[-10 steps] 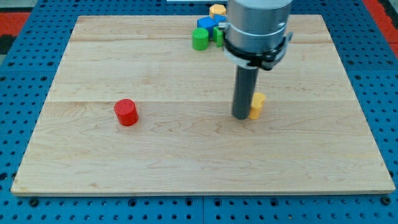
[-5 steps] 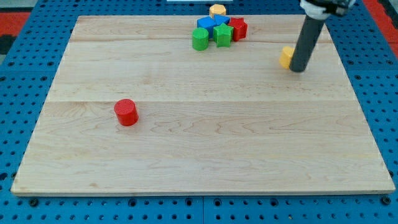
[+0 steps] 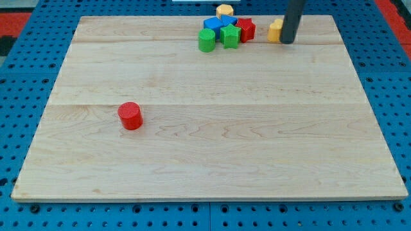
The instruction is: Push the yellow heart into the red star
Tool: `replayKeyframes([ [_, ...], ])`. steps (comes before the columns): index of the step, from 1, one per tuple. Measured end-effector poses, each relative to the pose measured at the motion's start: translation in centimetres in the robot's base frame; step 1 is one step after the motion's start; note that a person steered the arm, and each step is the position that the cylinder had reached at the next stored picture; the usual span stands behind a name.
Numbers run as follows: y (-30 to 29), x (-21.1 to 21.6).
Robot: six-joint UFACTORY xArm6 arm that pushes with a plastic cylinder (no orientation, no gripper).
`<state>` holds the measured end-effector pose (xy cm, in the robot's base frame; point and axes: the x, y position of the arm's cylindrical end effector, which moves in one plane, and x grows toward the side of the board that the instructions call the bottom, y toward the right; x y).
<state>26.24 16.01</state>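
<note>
The yellow heart (image 3: pixel 275 31) lies near the view's top edge of the wooden board (image 3: pixel 205 147), a short gap to the right of the red star (image 3: pixel 246 29). My tip (image 3: pixel 287 42) stands right against the heart's right side. The rod rises out of the view's top. The red star sits at the right end of a cluster of blocks.
The cluster holds a green cylinder (image 3: pixel 206 40), a green star (image 3: pixel 229 36), a blue block (image 3: pixel 217 25) and a yellow block (image 3: pixel 224 10) at the top. A red cylinder (image 3: pixel 130 116) stands alone at the view's left middle.
The rod has pushed the yellow heart from the board's middle to the right, then up and left to the top edge, close to the red star.
</note>
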Motion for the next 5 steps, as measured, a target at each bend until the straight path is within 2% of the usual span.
replayKeyframes([
  [1,0.0,-3.2],
  [2,2.7,-2.6],
  [3,3.2,-5.8],
  [5,-2.9,-6.7],
])
